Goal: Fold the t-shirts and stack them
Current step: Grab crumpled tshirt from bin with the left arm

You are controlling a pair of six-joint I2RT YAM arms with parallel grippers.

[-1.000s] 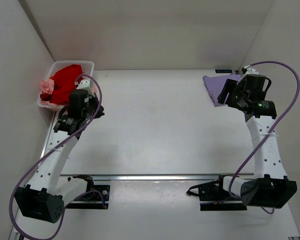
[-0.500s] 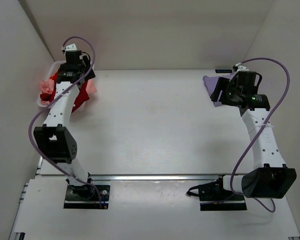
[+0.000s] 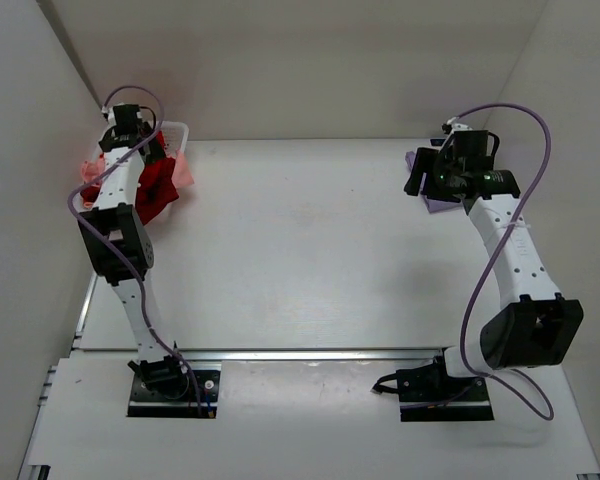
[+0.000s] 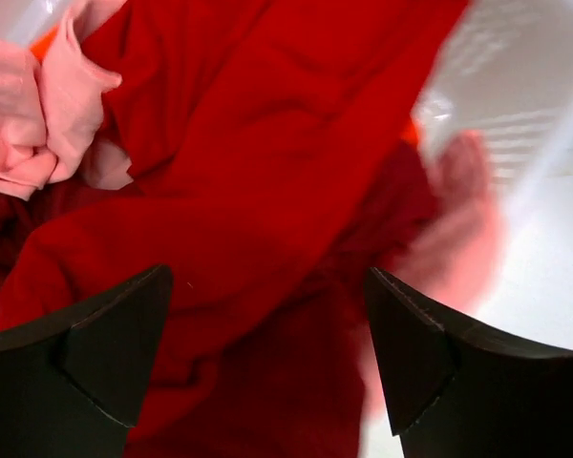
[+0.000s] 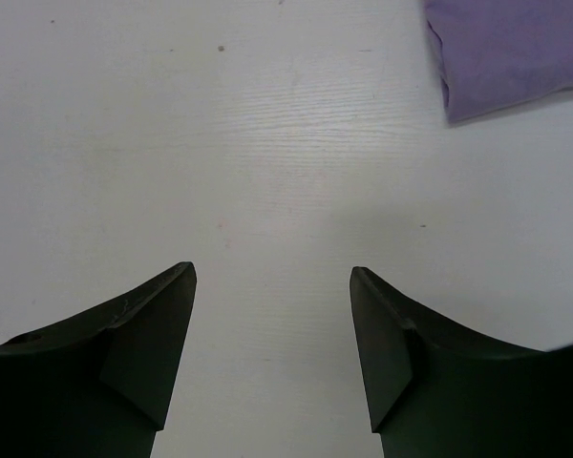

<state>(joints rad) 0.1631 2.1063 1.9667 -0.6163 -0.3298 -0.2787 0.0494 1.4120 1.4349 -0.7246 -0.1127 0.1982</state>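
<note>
Bright red t-shirt cloth (image 4: pixel 248 143) fills the left wrist view, with pink cloth (image 4: pixel 33 105) bunched at the upper left and darker red cloth (image 4: pixel 296 382) below. My left gripper (image 4: pixel 269 286) hangs open just above this pile, holding nothing. From above, the red t-shirt (image 3: pixel 160 188) spills over the white basket (image 3: pixel 173 127), and pink cloth (image 3: pixel 90 170) lies beside it. My right gripper (image 5: pixel 272 272) is open over bare table. The folded lavender t-shirt (image 5: pixel 506 52) lies ahead of it to the right, and the arm partly hides the lavender t-shirt (image 3: pixel 418 160) from above.
The basket wall (image 4: pixel 516 86) shows white at the right of the left wrist view. Side walls stand close to the basket on the left and the lavender shirt on the right. The left arm (image 3: pixel 115 245) is stretched far back.
The left arm swung from the basket's near side to reach over it, and its jaws went from shut to open. Red and pink cloth now hang over the basket's edge. The right gripper shifted left.
</note>
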